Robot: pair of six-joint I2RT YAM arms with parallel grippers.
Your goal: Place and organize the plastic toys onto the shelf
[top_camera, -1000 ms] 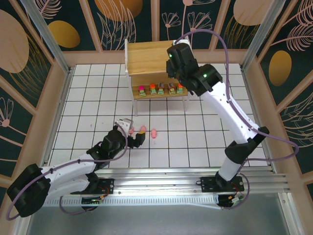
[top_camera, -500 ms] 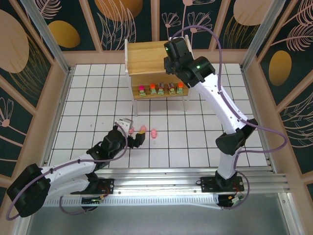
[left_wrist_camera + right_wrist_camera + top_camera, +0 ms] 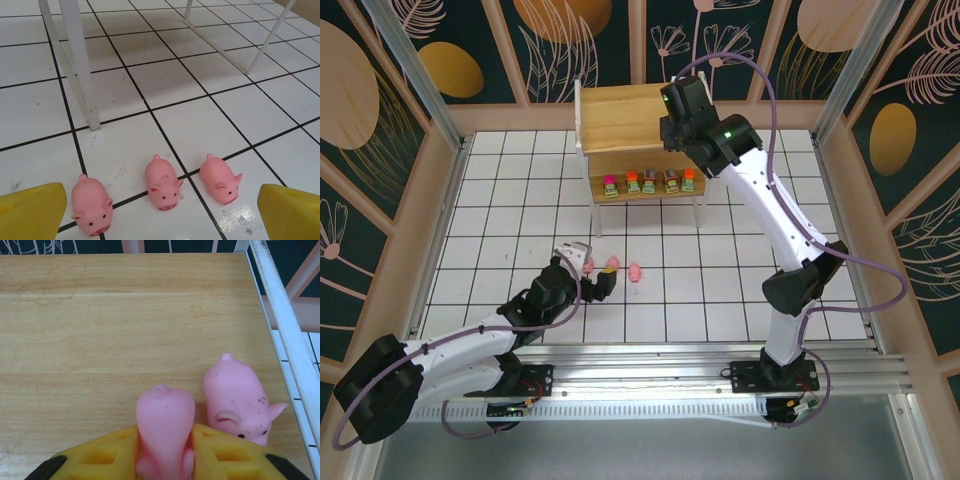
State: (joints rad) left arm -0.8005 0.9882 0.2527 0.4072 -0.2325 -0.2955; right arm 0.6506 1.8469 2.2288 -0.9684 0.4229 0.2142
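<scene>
In the right wrist view my right gripper (image 3: pixel 164 456) is shut on a pink pig toy (image 3: pixel 165 420), its yellow fingers (image 3: pixel 107 455) pressing both flanks. The pig sits low over the shelf's top board (image 3: pixel 100 330), close beside a second pig (image 3: pixel 239 399) near the right rim. From above, the right wrist (image 3: pixel 682 112) covers the right part of the shelf (image 3: pixel 620 115). Several blocky toys (image 3: pixel 648 182) line the lower board. My left gripper (image 3: pixel 161 221) is open low over the floor, facing three pigs (image 3: pixel 91 205) (image 3: pixel 163 182) (image 3: pixel 220 178) in a row.
The shelf's thin white legs (image 3: pixel 80 70) stand on the white tiled floor (image 3: pixel 520 200) just beyond the three pigs. Wooden walls (image 3: pixel 420 210) and metal posts fence the workspace. A white rail (image 3: pixel 285 325) edges the top board on the right.
The right arm has swung a little to the left and back over the shelf top with the pig in its fingers. The left arm has stayed put.
</scene>
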